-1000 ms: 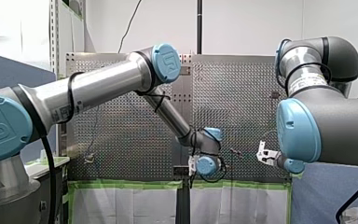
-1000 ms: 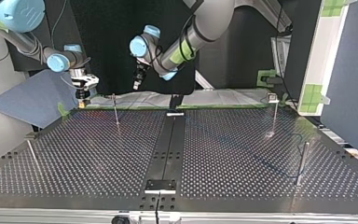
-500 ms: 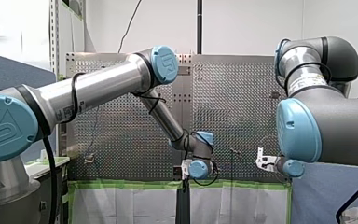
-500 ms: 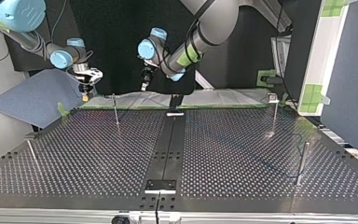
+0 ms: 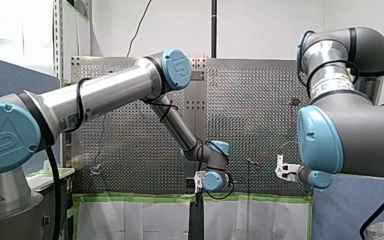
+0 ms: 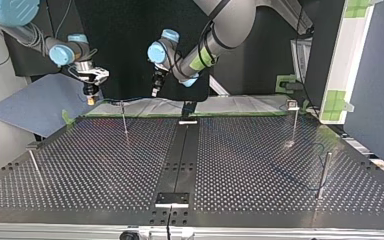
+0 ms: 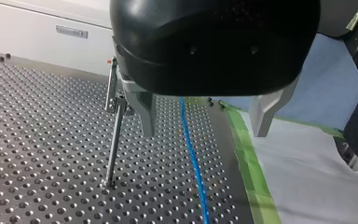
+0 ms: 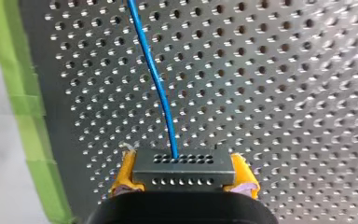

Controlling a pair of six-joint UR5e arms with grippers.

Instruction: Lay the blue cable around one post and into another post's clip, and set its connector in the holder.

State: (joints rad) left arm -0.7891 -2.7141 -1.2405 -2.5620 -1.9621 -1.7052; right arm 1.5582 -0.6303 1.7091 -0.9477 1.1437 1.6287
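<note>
Right claw (image 8: 184, 173) clamped on grey connector (image 8: 184, 164), yellow pads (image 8: 127, 173) pressing its two ends. Blue cable (image 8: 156, 84) leaves connector's far face and runs straight away over perforated tabletop (image 8: 284, 93), near green tape (image 8: 28, 116) along edge. Left claw (image 7: 204, 116): metal fingers spread wide, gripping nothing; blue cable passes between them, touching neither. Post (image 7: 113, 140) with clip on top stands upright just beside one finger. Top view: right claw and left claw both hang above tabletop's far edge, apart from each other.
</note>
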